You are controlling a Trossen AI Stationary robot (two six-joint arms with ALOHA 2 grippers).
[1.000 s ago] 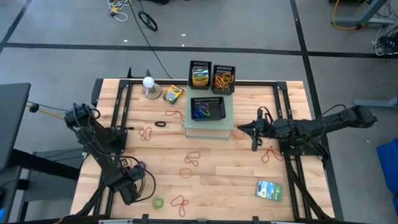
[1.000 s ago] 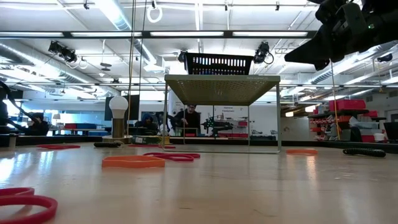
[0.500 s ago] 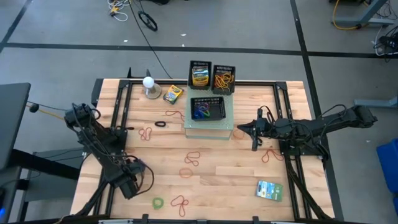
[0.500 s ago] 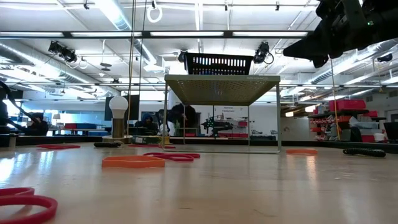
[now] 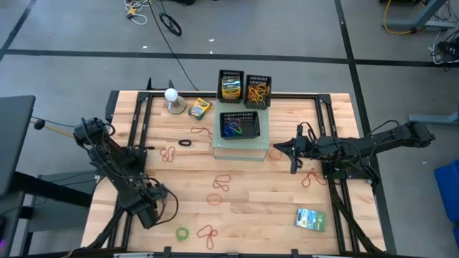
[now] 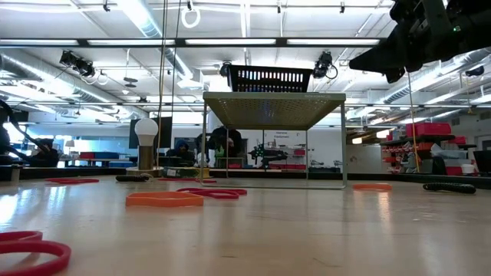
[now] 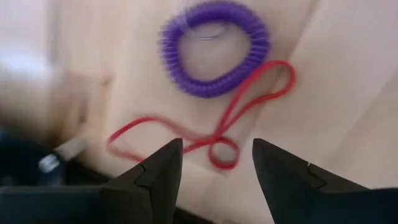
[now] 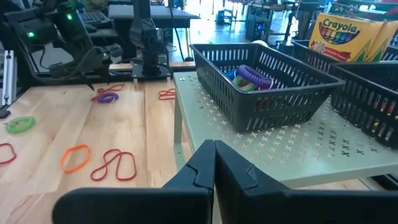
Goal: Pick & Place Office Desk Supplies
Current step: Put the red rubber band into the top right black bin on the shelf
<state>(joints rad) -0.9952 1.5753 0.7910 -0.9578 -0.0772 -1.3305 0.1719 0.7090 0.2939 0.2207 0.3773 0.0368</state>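
Purple coil band (image 7: 214, 48) under spread left tool (image 7: 214, 163), hidden overhead.

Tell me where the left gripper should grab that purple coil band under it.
Judging by its pose, take the purple coil band from straight above, fingers astride one side of the ring. It lies flat on the wood, and the open left gripper sits near it, beside the red rubber band.

purple coiled band (image 7: 214, 48); red rubber band (image 7: 205, 124); pale wood table (image 5: 272, 201); black mesh baskets (image 5: 239, 125); yellow-green crayon box (image 5: 199, 108); green-blue-white packet (image 5: 310, 218) at 5 o'clock.
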